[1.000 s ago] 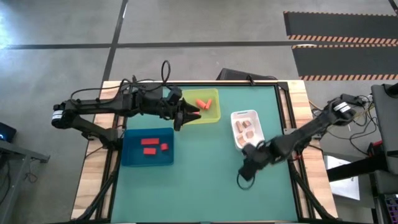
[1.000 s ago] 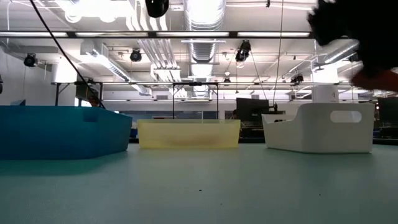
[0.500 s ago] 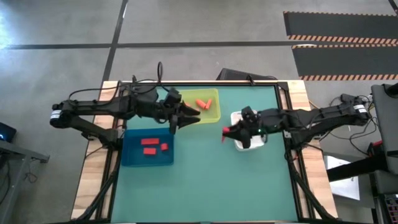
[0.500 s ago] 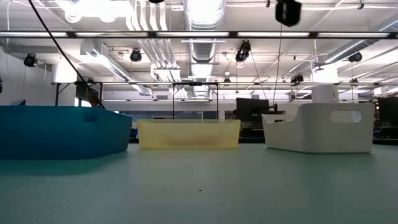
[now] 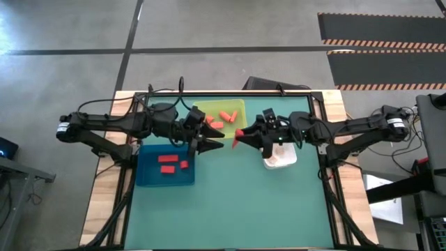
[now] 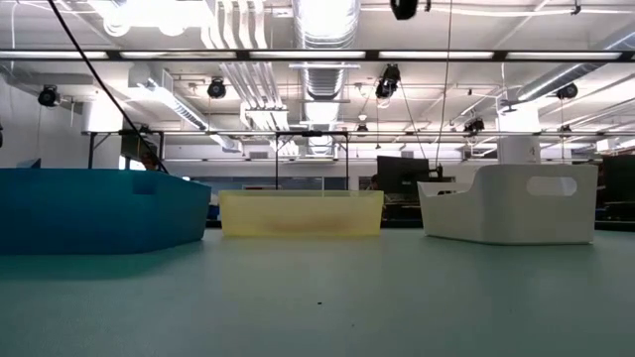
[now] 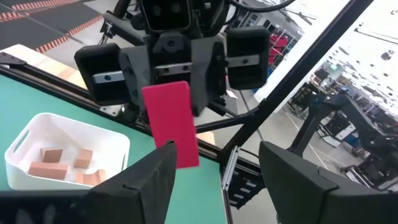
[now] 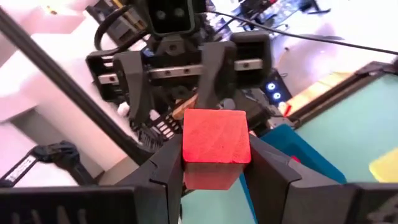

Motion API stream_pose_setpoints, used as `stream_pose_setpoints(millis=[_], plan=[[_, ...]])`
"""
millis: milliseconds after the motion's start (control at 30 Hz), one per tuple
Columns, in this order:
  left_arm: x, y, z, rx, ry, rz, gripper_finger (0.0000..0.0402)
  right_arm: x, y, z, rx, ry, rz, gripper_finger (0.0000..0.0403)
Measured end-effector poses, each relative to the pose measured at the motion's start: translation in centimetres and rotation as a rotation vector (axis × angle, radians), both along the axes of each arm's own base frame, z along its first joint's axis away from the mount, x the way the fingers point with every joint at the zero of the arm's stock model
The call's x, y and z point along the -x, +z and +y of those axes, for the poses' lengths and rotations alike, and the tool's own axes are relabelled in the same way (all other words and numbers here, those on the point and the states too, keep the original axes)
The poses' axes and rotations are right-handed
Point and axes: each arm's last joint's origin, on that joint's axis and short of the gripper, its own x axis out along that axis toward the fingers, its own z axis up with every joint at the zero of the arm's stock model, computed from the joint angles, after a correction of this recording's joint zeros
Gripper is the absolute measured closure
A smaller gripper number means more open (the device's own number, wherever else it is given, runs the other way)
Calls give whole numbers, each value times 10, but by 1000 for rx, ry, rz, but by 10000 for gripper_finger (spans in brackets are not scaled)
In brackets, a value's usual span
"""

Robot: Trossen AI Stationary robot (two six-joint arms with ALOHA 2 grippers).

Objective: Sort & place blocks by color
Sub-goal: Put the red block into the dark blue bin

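Right end effector grips red block — left end effector open, facing it.

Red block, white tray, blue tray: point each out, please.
red block (image 8: 216,138): right wrist view, its front face, held in the right hand.
white tray (image 7: 118,144): left wrist view, its rim.
blue tray (image 5: 146,176): high view, bare floor.

Even, bright overhead lighting is seen throughout. Glare is thrown by ceiling lights in the low view; soft shadows are cast under the trays.
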Motion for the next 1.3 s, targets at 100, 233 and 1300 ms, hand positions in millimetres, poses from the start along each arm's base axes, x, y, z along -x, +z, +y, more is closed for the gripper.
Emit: stream_pose_setpoints(millis=[100, 233, 1300], plan=[[-2, -2, 0, 1, 12, 6, 176, -9, 9, -2, 20, 38, -16, 281], [-4, -4, 1, 2, 21, 15, 167, -20, 21, -4, 46, 80, -20, 281], [-13, -10, -1, 32, -7, 23, 285, -42, 34, -7, 117, 71, 52, 199]])
